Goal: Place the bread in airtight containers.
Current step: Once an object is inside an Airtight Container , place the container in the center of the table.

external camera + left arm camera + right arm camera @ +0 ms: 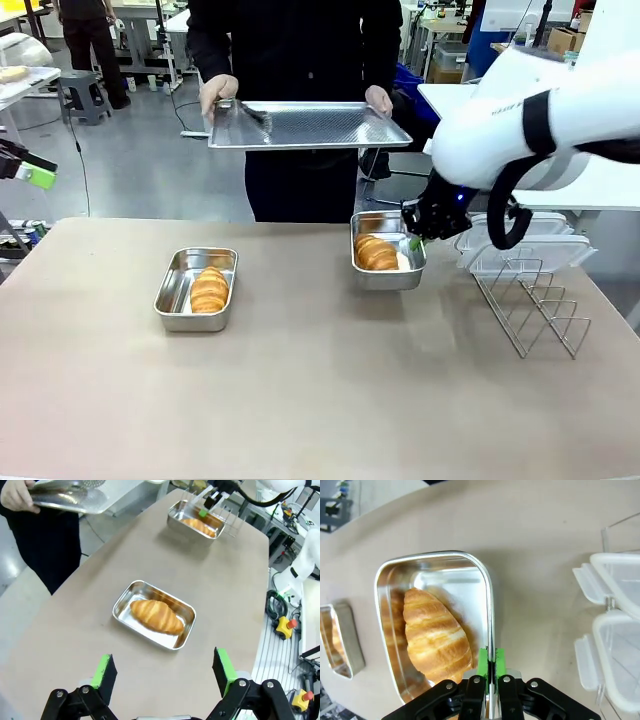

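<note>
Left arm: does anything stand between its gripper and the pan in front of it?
Nothing visible does. The open left gripper faces the left pan and its croissant across bare table. The right gripper is shut on the right pan at its rim, well away.

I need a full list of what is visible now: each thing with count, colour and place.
Steel pans: two, shiny silver: left pan on the table, right pan held above it.
Croissants: two, golden-brown, one in the left pan, one in the right.
Clear lids: at least two, white-rimmed, stacked at the table's right.
Wire rack: one, silver, in front of the lids.
Tray: one, silver, held above the far edge.
Table: one, beige.
Person's hands: two, holding the tray.
Left gripper: black, green pads, open, at the left.
Right gripper: black, shut on the right pan's rim.
</note>
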You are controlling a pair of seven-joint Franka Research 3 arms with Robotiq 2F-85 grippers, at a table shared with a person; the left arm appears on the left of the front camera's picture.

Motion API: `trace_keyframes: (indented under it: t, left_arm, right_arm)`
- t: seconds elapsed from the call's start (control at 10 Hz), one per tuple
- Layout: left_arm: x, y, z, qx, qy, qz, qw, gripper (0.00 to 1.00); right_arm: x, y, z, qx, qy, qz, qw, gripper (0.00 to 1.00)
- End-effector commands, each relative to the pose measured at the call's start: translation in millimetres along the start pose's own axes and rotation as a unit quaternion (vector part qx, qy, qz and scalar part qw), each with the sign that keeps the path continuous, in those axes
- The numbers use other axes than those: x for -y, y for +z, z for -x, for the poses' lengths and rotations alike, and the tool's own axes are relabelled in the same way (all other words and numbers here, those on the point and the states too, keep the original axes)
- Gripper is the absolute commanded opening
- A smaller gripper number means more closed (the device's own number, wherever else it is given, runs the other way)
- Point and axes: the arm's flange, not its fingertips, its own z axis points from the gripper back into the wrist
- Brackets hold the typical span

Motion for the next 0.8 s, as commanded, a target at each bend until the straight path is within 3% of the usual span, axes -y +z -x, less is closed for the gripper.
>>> trace_keyframes:
  t: [0.0,0.7]
  left_arm:
    - [1.2,1.9,0.3,0.003,-0.008,0.003,1.000,1.00]
    - [1.2,1.9,0.3,0.003,-0.008,0.003,1.000,1.00]
  right_arm:
    - [-7.0,-21.1,-1.3,0.015,-0.011,-0.002,1.000,0.07]
    - [12.4,-64.5,6.9,-0.015,0.000,-0.012,1.000,0.07]
